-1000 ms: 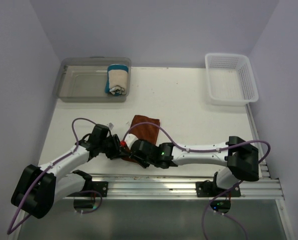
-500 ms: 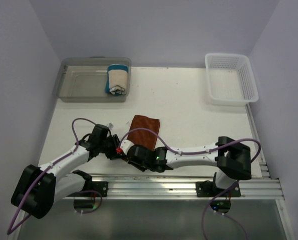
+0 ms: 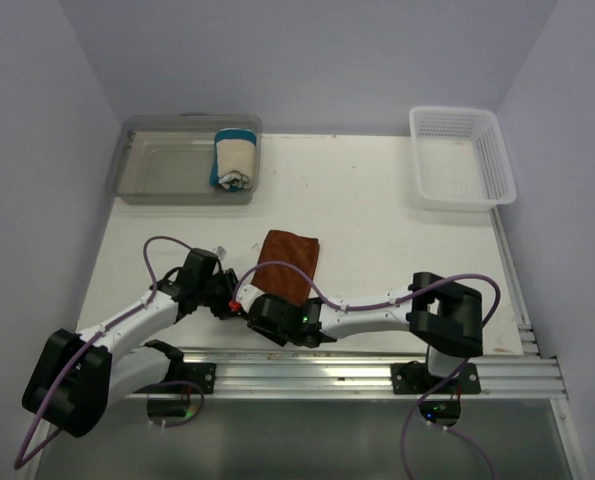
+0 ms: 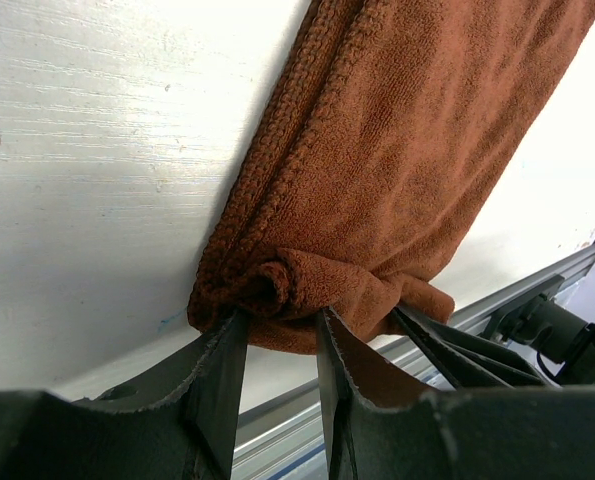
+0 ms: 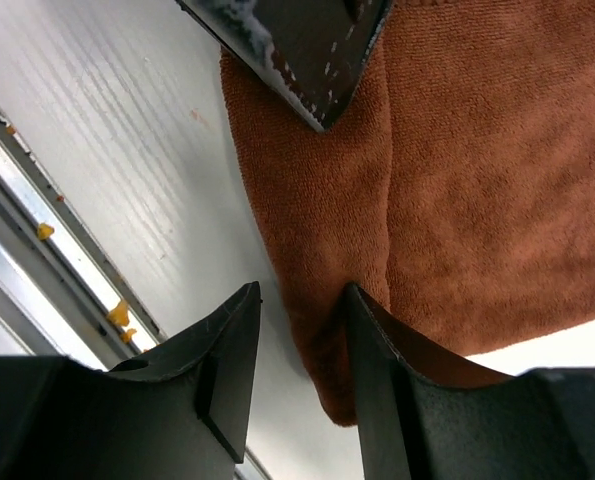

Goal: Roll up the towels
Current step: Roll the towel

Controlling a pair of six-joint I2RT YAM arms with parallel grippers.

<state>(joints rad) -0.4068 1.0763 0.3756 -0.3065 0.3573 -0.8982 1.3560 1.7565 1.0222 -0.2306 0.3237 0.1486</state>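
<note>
Rust-brown towel (image 3: 289, 262) lies flat on the table (image 3: 397, 240), on the arm-base side of the clear bin (image 3: 142, 185) and a little to its right, its long side running away from the bin. Your left gripper (image 4: 282, 322) is clamped on the towel's end farthest from the bin, where the cloth is curled into a small tight roll between the two fingers. Your right gripper (image 5: 302, 295) sits just beside it at that same end, fingers a narrow gap apart, astride the towel's side edge; you cannot tell from the wrist view whether they pinch the cloth. The cream towel with blue edges (image 3: 235, 158) sits rolled inside the bin, at its right end. You have the white mesh basket (image 3: 455, 112) well apart from the bin, to its right
</note>
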